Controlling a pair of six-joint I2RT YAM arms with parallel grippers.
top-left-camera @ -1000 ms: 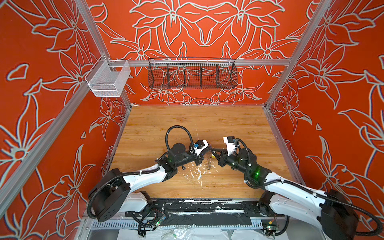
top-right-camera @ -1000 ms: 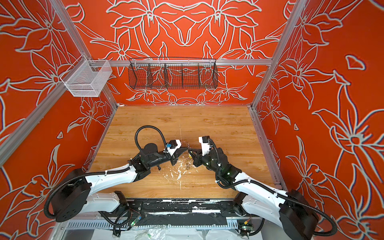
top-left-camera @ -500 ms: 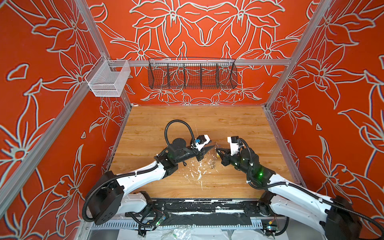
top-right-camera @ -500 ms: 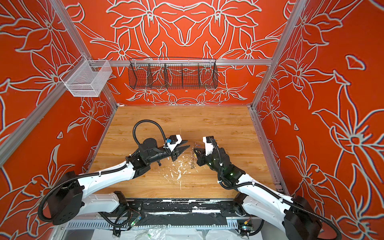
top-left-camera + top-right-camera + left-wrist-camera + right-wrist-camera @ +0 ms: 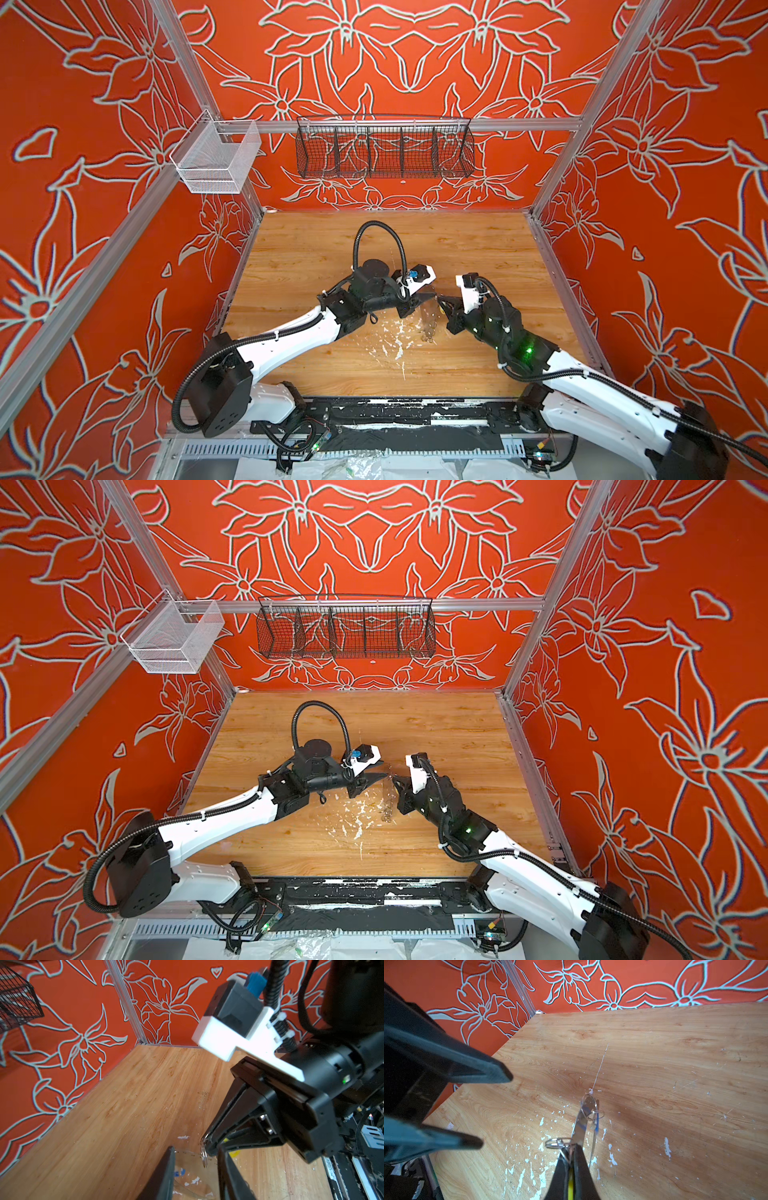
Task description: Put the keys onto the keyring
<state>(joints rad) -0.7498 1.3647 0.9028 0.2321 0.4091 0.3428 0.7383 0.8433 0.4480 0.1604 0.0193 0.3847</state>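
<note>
Hiding yellow tag, right hand pinches keyring; left hand apart.

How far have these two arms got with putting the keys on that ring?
Done: nothing I can confirm. A blue bit shows beside the flat, clear-grey keyring, but whether it is attached is unclear.
In hand: the right gripper is shut on the yellow-tagged key among small metal split rings, with the keyring hanging there. The left gripper is open and holds nothing.
Left: getting both keys visibly hooked on.
</note>
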